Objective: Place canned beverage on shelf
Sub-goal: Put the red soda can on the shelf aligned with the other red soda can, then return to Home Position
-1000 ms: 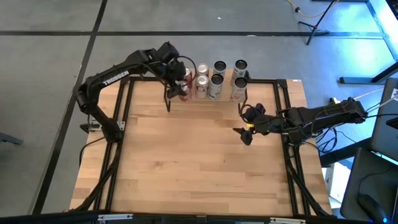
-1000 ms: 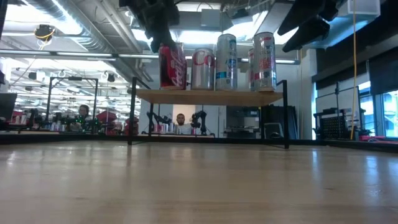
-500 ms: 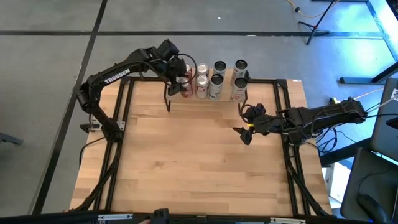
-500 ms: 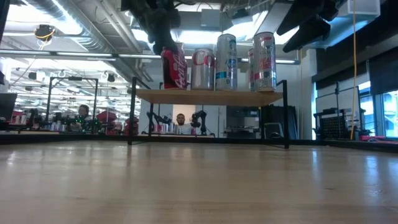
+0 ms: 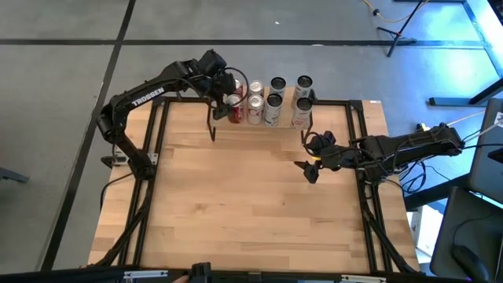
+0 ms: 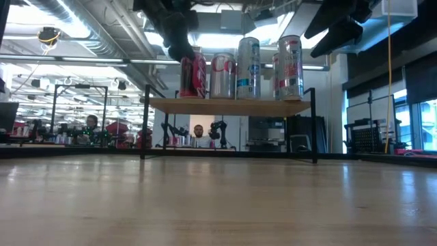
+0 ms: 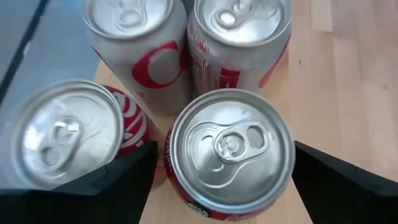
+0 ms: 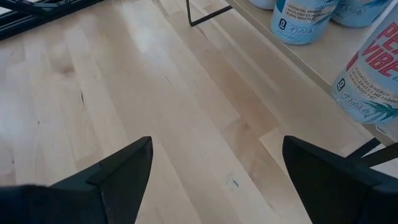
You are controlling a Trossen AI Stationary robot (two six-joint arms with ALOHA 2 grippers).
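On the bench [image 5: 251, 196], the shelf [image 6: 232, 106] at 12 o'clock carries a row of cans; the red can [image 6: 193, 75] stands upright at its left end. The release step looks in hand: the left claw [image 7: 224, 180] sits over that can, fingers apart on either side. Next move, likely, a straight lift clear. The right claw [image 5: 309, 169] waits at 3 o'clock, fingers apart.

Left gripper [image 6: 179, 42] doesn't hide red can's [image 6: 194, 75] top.
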